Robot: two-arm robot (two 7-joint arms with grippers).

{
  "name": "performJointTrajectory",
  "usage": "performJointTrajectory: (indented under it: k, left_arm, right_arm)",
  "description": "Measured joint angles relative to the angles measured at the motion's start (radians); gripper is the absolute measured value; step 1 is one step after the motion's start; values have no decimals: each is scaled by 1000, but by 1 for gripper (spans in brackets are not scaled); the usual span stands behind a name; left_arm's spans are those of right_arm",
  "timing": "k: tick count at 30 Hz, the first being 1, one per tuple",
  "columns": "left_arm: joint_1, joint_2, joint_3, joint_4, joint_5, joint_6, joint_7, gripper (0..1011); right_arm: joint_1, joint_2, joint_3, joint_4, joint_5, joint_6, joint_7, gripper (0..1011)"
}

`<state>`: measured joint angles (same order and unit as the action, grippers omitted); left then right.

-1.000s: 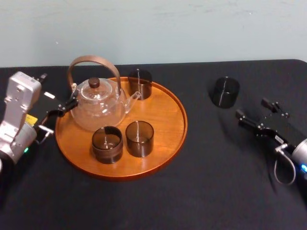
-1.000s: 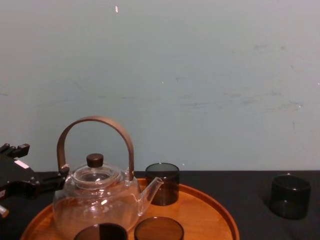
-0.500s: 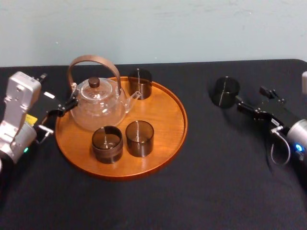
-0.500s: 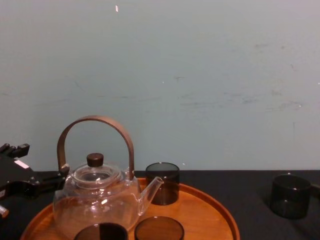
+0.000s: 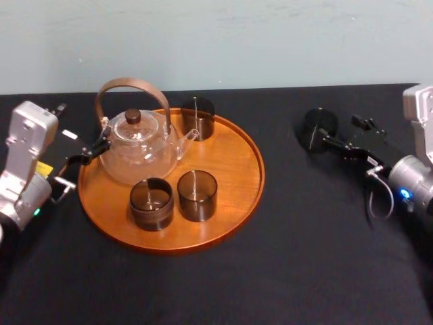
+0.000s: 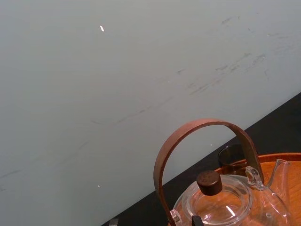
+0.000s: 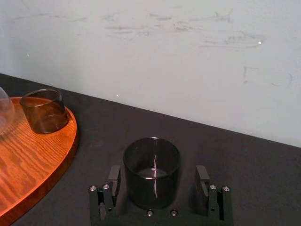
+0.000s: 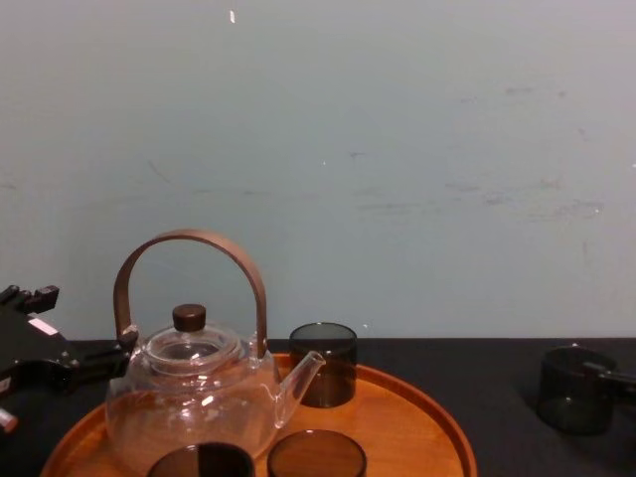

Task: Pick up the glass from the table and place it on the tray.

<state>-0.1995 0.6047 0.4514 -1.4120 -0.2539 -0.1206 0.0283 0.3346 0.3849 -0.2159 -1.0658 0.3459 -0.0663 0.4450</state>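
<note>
Barely started tbh. On the desk (image 5: 304,257), the tray (image 5: 233,159) carries a teapot (image 5: 139,145) and three cups (image 5: 196,195), but the glass (image 7: 151,172) sits well off to its right, not lifted yet. My right jaws (image 7: 158,181) are spread either side of it, not touching. My left arm (image 5: 27,162) is parked by the tray's left rim.

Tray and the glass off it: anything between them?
No. Head view shows bare table between the tray rim and the glass. Right tool straddles the glass, open; left tool sits by the teapot.
</note>
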Motion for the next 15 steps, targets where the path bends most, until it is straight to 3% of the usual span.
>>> performJointTrajectory:
  k: [15]
  left_arm:
    - [0,0,0,0,0,0,0,1010]
  right_arm:
    - [105,-38,-34,139,-34,-3,21,1002]
